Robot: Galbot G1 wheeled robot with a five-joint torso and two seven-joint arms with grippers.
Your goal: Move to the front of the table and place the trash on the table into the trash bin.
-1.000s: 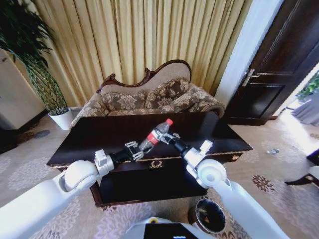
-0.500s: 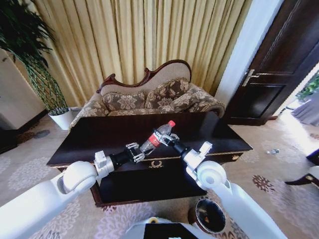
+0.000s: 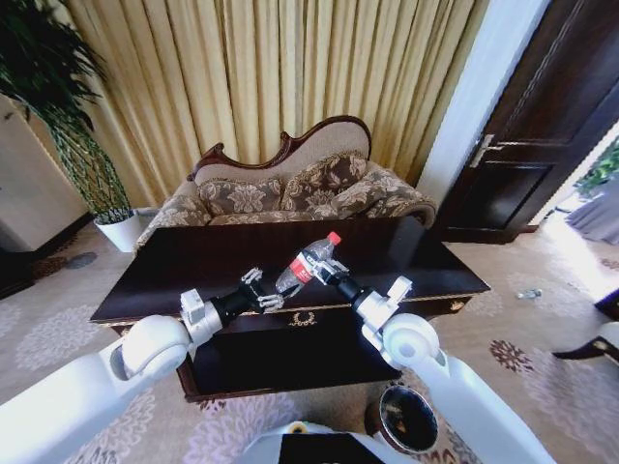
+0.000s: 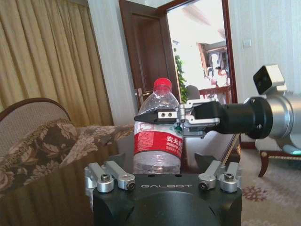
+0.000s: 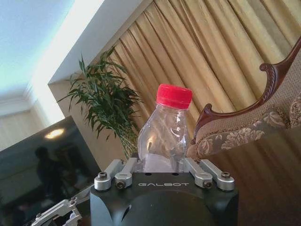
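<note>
Gripping the bottle [image 3: 308, 262] over the table's [image 3: 164, 280] front edge, right gripper [image 3: 320, 270] fingers clamped round it for binning, left gripper [image 3: 263, 291] spread open, empty.

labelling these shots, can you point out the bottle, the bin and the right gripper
bottle [image 4: 158, 140], left wrist view, on its red label
bin [image 3: 383, 430], head view, on its dark rim
right gripper [image 3: 320, 271], head view, midway between its fingertips
</note>
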